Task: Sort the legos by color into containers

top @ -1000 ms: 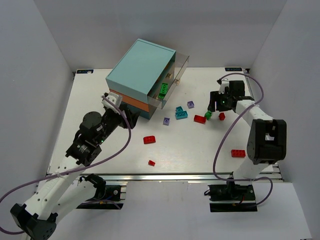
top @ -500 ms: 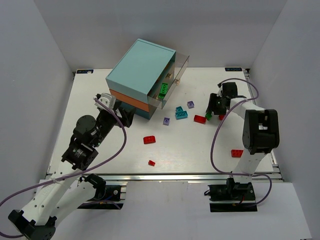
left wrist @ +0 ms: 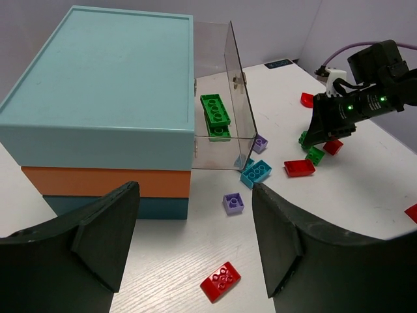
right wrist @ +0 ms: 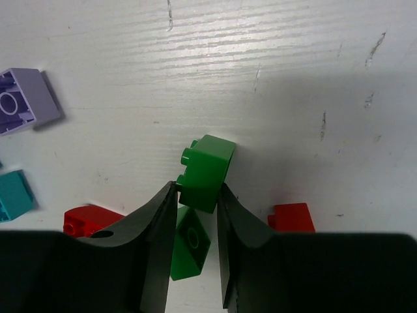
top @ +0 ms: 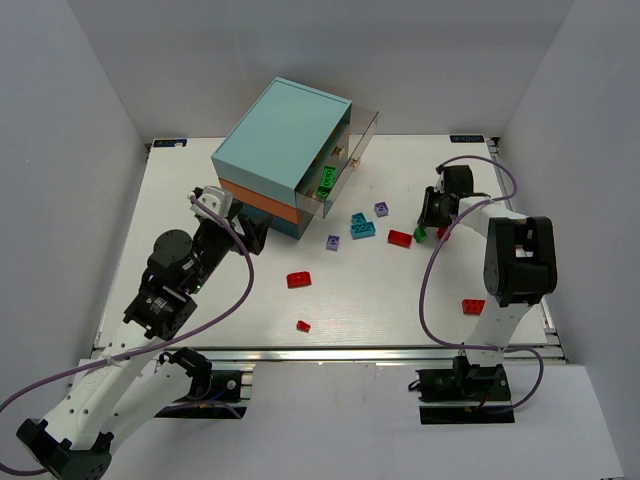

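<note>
R fingers [right wrist: 156, 222] of my right gripper [right wrist: 197, 195] pinch a tilted green brick [right wrist: 207, 171], studs left, red bricks [right wrist: 291, 217] nearby. Wrist view only: 2nd green piece [right wrist: 190, 251] beneath. Top view: R arm stretched low over the table [top: 380, 300]. My left gripper [left wrist: 195, 241] is spread wide, facing the chest [left wrist: 98, 98], whose top drawer [left wrist: 241, 130] stands pulled out.

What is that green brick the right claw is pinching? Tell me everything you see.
The green brick is small, glossy plastic, with round studs on its left edge, so it seems tipped on its side on the white table. The right gripper presses a black finger against each side of its near end. A second green brick lies right behind it, between the fingers; contact between them is unclear.
</note>
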Robot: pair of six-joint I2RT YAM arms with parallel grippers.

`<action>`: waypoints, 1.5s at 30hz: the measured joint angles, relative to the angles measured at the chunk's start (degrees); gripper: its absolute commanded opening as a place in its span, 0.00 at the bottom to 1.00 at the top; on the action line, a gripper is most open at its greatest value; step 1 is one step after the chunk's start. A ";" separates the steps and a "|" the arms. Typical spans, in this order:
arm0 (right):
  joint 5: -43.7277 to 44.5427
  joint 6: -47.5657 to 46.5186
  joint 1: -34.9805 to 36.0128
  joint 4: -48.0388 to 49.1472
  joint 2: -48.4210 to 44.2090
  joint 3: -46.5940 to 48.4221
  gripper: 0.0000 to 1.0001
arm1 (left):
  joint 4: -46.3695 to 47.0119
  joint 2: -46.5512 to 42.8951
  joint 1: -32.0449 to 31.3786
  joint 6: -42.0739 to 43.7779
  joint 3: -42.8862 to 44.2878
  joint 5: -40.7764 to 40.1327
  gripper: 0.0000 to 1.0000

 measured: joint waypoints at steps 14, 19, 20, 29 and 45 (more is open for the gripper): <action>-8.94 -18.78 6.54 6.73 -25.88 -8.00 0.00 | 0.92 -0.79 0.00 0.61 -0.63 2.64 0.80; -14.69 -22.77 13.75 7.87 -27.12 -0.87 0.00 | 1.09 -0.76 0.00 0.90 -0.68 3.54 0.80; -15.54 -22.95 15.02 7.82 -26.58 0.83 0.01 | 1.11 -0.76 0.00 1.01 -0.68 3.58 0.80; -16.63 -23.21 23.67 6.10 -11.80 23.65 0.24 | 1.27 -0.70 0.00 1.70 -1.09 3.56 0.80; -11.80 -23.26 26.58 2.25 -5.25 27.58 0.55 | 1.25 0.00 0.00 2.10 -1.40 3.56 0.81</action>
